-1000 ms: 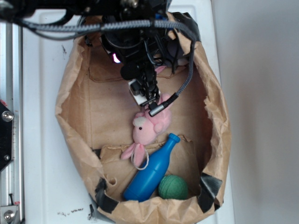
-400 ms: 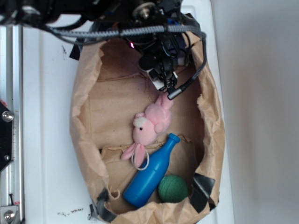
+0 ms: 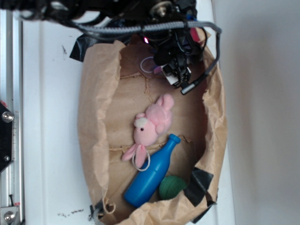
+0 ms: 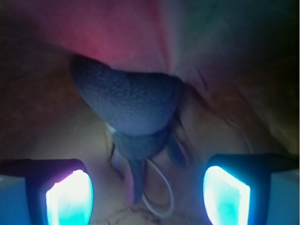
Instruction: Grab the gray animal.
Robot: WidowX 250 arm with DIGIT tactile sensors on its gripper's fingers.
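Pincer [image 4: 147, 192] spread wide open, glowing pads [image 4: 70, 197] either side of the gray animal [image 4: 129, 105], touching nothing. Gray plush tucked at the far end of the paper bag [image 3: 96, 117], well apart from the pink plush bunny [image 3: 151, 123], blue bottle [image 3: 151, 174], green ball [image 3: 171, 186].

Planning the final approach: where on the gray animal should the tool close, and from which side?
Close on the gray animal's rounded dark body, coming straight ahead. It lies centered between the open tool's fingers; its thin white cord loop is too slight to hold.
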